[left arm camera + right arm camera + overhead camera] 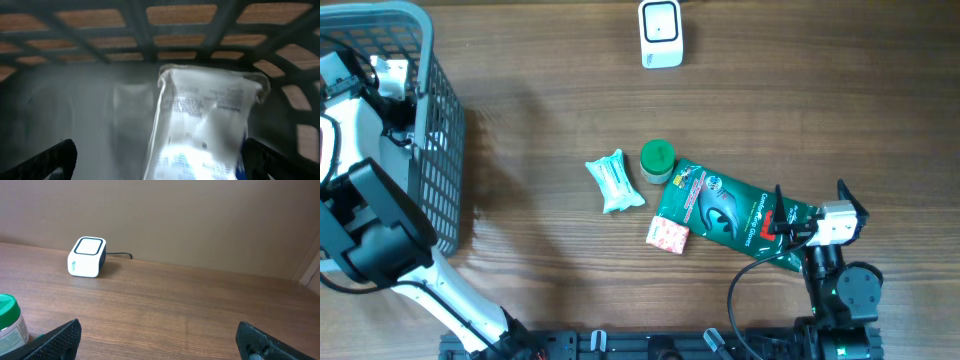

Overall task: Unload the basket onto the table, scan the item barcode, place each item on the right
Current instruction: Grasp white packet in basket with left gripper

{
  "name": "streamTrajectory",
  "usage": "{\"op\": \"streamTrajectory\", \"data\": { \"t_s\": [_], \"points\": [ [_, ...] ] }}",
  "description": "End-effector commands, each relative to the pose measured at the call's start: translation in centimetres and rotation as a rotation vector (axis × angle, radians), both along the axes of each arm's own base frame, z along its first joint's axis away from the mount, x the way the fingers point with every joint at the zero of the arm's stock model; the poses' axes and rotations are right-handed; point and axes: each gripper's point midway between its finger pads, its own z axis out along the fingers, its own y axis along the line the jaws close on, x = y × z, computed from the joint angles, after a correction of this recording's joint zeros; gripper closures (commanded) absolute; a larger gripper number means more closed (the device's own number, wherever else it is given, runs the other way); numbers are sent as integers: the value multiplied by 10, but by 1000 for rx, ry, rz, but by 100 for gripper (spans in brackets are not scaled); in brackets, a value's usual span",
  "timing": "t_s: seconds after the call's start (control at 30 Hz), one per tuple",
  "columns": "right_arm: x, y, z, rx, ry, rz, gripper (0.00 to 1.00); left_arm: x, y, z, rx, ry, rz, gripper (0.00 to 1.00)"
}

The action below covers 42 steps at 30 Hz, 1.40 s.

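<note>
Currently left end effector (160, 167) open, empty, over pouch (205, 120) in basket (435, 170); right end effector (160, 340) same, facing scanner (86, 256).

It looked like a mock shop checkout in a lab: a grey basket (442, 170), a small white scanner (661, 32) and a green packet (725, 212) on a wooden table (820, 100), a robot arm (370, 215) beside them, a bare wall (200, 215) behind.

The worktop (540, 110) was brown with wood grain. The basket (438, 170) was grey mesh. The scanner (661, 33) was white, the jar lid (657, 156) green, the pouch (720, 210) dark green with white lettering, and the small packet (668, 235) pink-and-white speckled.
</note>
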Motion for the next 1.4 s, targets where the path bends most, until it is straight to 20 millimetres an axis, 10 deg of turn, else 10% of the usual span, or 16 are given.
{"op": "streamTrajectory", "data": {
  "t_s": [0.0, 0.37, 0.77, 0.9, 1.0, 1.17, 1.37],
  "points": [
    [0, 2, 2, -7, -10, 9, 0, 8, -13, -16, -62, -18, -90, 0],
    [0, 2, 2, -7, -10, 9, 0, 19, -26, -11, -125, -85, -134, 0],
    [0, 2, 2, -7, -10, 9, 0, 12, -20, -68, -137, 12, -104, 0],
    [0, 2, 2, -7, -10, 9, 0, 12, -12, -68, -94, 19, -87, 50],
    [0, 2, 2, -7, -10, 9, 0, 9, -1, -67, -38, 42, -60, 51],
    [0, 2, 2, -7, -10, 9, 0, 17, 4, -18, 12, -40, -52, 52],
    [0, 2, 2, -7, -10, 9, 0, 12, 2, 118, 86, -264, 35, 53]
  ]
}}
